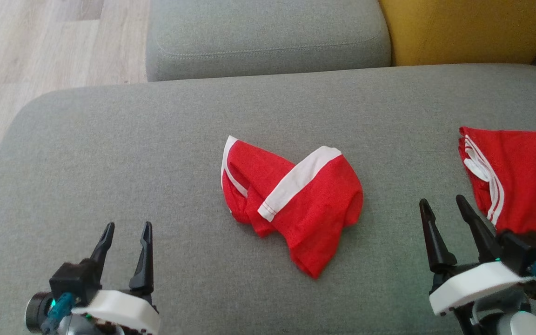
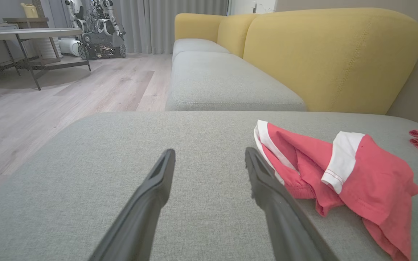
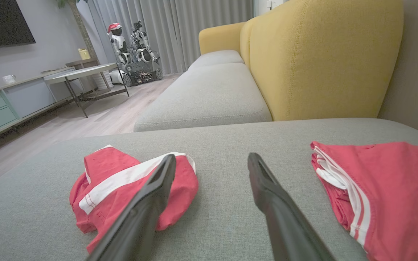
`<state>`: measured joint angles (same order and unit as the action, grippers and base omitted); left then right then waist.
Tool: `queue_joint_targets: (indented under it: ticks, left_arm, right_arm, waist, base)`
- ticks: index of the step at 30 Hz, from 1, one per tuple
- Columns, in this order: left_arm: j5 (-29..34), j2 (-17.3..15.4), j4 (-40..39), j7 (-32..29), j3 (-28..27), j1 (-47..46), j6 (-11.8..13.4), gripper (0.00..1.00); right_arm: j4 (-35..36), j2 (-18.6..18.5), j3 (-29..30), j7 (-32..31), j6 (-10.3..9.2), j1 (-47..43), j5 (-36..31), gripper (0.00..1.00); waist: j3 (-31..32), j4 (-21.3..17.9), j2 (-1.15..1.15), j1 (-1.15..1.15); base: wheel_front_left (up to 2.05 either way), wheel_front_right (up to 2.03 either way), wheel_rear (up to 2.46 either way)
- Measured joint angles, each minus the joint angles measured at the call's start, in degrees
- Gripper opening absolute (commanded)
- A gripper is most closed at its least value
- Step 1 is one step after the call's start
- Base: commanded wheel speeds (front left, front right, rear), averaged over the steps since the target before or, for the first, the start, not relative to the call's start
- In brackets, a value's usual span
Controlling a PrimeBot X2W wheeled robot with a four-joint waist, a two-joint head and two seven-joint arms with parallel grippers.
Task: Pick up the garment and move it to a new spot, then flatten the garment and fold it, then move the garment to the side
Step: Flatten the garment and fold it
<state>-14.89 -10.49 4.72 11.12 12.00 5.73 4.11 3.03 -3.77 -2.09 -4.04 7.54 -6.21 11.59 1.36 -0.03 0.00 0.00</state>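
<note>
- Standing wide apart with nothing between them, the two fingers of the left gripper (image 1: pixel 128 225) point across the bare grey cushion (image 1: pixel 110 153). The garment (image 1: pixel 296 204) lies well off to their right. Risk: a straight reach forward would probably close on upholstery alone.
- Likewise spread wide and empty, the right gripper (image 1: pixel 442 201) sits between the garment and a second red piece (image 1: pixel 524 177), and is nearer the latter. Risk: a slight drift to the right could snag the wrong cloth and disturb what appears to be a finished fold.
- The garment is a crumpled red heap in the middle of the cushion, apart from both grippers, with a white band (image 1: pixel 298 179) doubled across its top. Risk: the layers overlap, so a pinch may take one layer or several, and the cloth may come up twisted and resist flattening.
- The cushion's left edge rounds off toward the wooden floor (image 1: pixel 40 46). Risk: if the new spot is too far left, a hanging hem could drag the garment over the edge.
- The cushion's right side is taken by the second red piece. Risk: setting the folded garment aside there invites overlap.
</note>
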Motion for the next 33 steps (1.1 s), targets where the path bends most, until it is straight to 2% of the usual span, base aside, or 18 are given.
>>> queue_joint_targets:
  ticks: [15, 21, 24, 28, 33]
  left_arm:
    - [-0.4, -0.1, -0.8, -0.6, 1.4, -0.2, 0.3, 1.00]
    - [-0.3, 0.6, -0.9, -3.3, 6.9, -4.2, -3.3, 1.00]
    - [0.1, 2.7, 0.6, -5.7, 11.3, -8.5, -5.9, 1.00]
    - [0.1, 4.1, 4.2, -7.7, 13.9, -11.6, -7.5, 1.00]
    - [-0.4, 5.2, 9.9, -8.6, 15.4, -15.6, -8.3, 1.00]
  right_arm:
    - [0.2, 0.1, 0.0, 0.0, 0.00, 0.0, 0.0, 1.00]
    - [0.5, 0.1, -0.8, 0.0, -0.01, 1.3, 0.1, 1.00]
    - [0.3, 0.2, -1.5, 0.0, 0.00, 3.4, 0.5, 1.00]
    - [-0.3, 0.2, -1.6, 0.1, 0.00, 4.3, 0.5, 1.00]
    - [-0.9, 0.2, -1.6, 0.8, 0.00, 5.0, 1.0, 1.00]
  waist:
    - [-1.5, -0.1, 0.00, 0.00]
    - [-4.6, -0.7, 0.00, 0.00]
    - [-6.8, -1.8, 0.00, 0.00]
    - [-8.6, -3.6, 0.00, 0.00]
    - [-10.3, -6.2, 0.00, 0.00]
  base:
    - [0.00, 0.00, 0.00]
    - [0.00, 0.00, 0.00]
    - [0.00, 0.00, 0.00]
    - [0.00, 0.00, 0.00]
    - [0.00, 0.00, 0.00]
